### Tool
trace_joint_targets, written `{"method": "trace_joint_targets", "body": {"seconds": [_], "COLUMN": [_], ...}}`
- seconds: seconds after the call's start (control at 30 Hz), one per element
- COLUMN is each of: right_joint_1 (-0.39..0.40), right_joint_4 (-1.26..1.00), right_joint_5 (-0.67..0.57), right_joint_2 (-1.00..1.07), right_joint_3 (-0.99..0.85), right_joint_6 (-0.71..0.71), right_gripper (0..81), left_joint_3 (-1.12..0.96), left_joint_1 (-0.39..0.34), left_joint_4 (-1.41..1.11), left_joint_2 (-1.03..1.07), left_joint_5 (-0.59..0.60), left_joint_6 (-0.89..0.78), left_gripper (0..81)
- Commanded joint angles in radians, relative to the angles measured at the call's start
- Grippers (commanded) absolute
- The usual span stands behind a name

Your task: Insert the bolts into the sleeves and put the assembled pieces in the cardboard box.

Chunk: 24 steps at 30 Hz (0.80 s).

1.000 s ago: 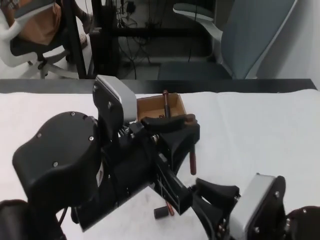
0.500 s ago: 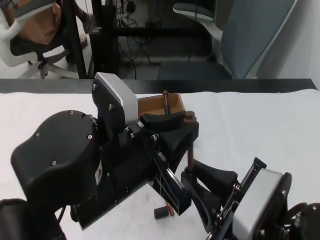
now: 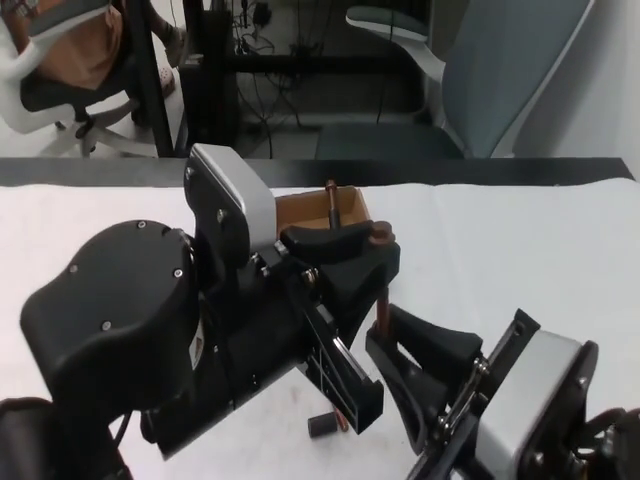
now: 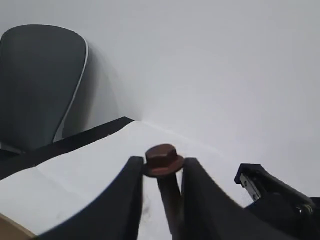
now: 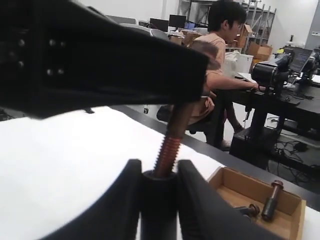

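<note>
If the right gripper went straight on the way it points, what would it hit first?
The bolt held by the left gripper; its threaded end looks to be at the mouth of the sleeve in the right gripper.

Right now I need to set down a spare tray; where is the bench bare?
Bare cloth runs right of the cardboard box to the bench edge, and in the far left corner. Crowded in the middle: the left gripper holds a bolt into the sleeve in the right gripper; a loose sleeve lies nearby.
</note>
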Motion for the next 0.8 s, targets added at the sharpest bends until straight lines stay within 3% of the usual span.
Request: {"method": "trace_joint_targets", "body": {"seconds": [0.0,0.17,0.2,0.27,0.37,0.5,0.67,0.77], "right_joint_1": [0.0,-0.002,-0.002,-0.002,-0.002,-0.002,-0.013,-0.049], "right_joint_4": [-0.111,-0.119,-0.119,-0.117,-0.085,0.012,0.04,0.069], "right_joint_5": [0.077,0.05,0.03,0.018,0.02,0.032,0.209,0.206], "right_joint_2": [-0.006,-0.008,-0.008,-0.008,-0.008,-0.008,-0.008,-0.008], "right_joint_3": [-0.008,-0.025,-0.03,-0.042,-0.053,-0.057,-0.057,-0.057], "right_joint_6": [0.011,0.011,0.011,0.011,0.011,0.011,0.011,0.009], "right_gripper": [0.4,0.4,0.4,0.4,0.4,0.4,0.4,0.4], "left_joint_3": [0.0,0.0,0.0,0.0,0.0,0.0,0.0,0.0], "left_joint_1": [-0.005,-0.005,-0.005,-0.005,-0.005,-0.005,-0.005,-0.005], "left_joint_4": [0.013,0.062,0.085,0.126,0.138,0.076,0.08,0.077], "left_joint_2": [-0.006,-0.006,-0.006,-0.006,-0.006,-0.006,-0.039,-0.085], "left_joint_5": [0.036,0.046,0.048,0.069,0.09,0.049,0.037,0.018], "left_joint_6": [-0.011,-0.011,-0.011,-0.011,-0.023,-0.068,-0.068,-0.066], "left_gripper": [1.8,1.5,7.3,24.2,68.5,70.0,70.0,70.0]}}
